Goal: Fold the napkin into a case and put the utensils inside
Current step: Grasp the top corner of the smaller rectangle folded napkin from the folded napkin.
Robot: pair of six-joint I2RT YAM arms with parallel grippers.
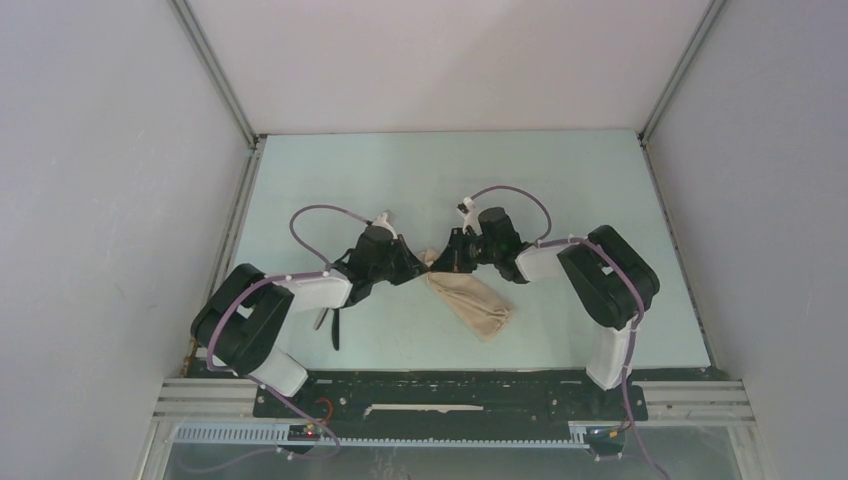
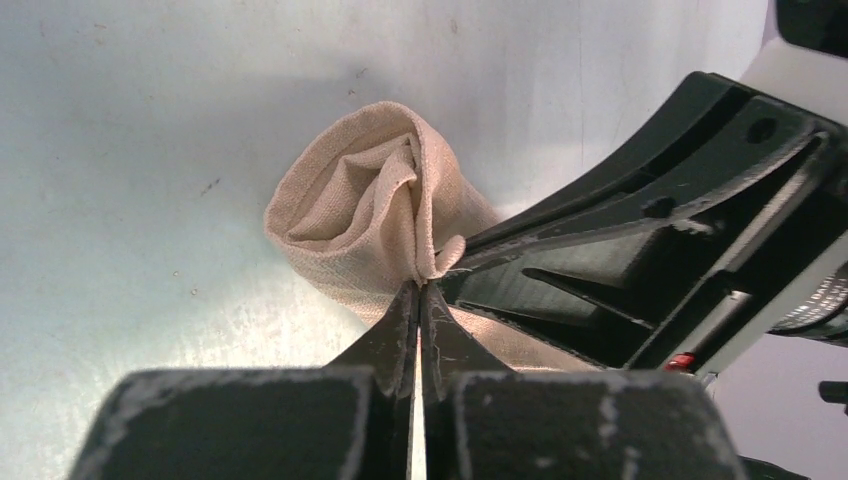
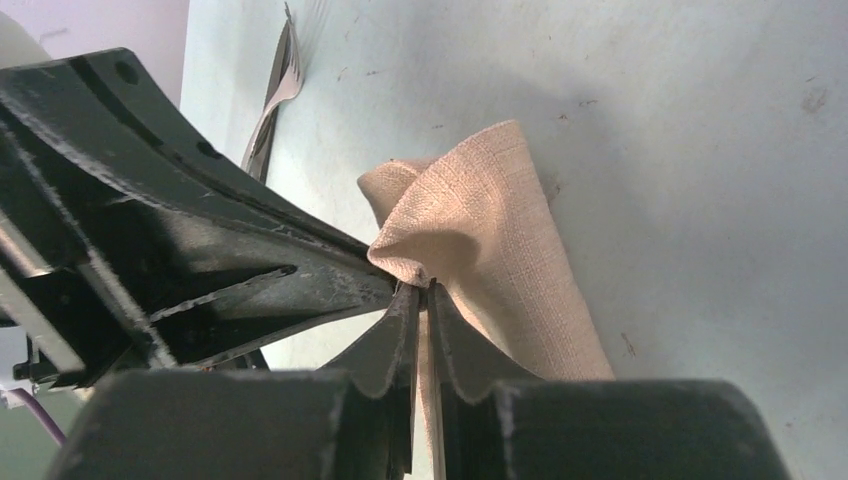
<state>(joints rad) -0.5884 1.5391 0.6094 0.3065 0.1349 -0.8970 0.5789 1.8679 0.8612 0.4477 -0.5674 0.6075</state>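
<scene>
The beige napkin lies folded as a narrow packet, slanting from the table's middle toward the front right. Its upper-left end is lifted and gapes open like a tube. My left gripper is shut on one lip of that opening. My right gripper is shut on the opposite lip, with cloth pinched between its fingers. The two grippers meet tip to tip. The utensils lie together beside the left arm: the black knife and the silver fork.
The pale green table is walled by white panels at the back and both sides. A black base rail runs along the near edge. The left arm's forearm hangs over part of the utensils.
</scene>
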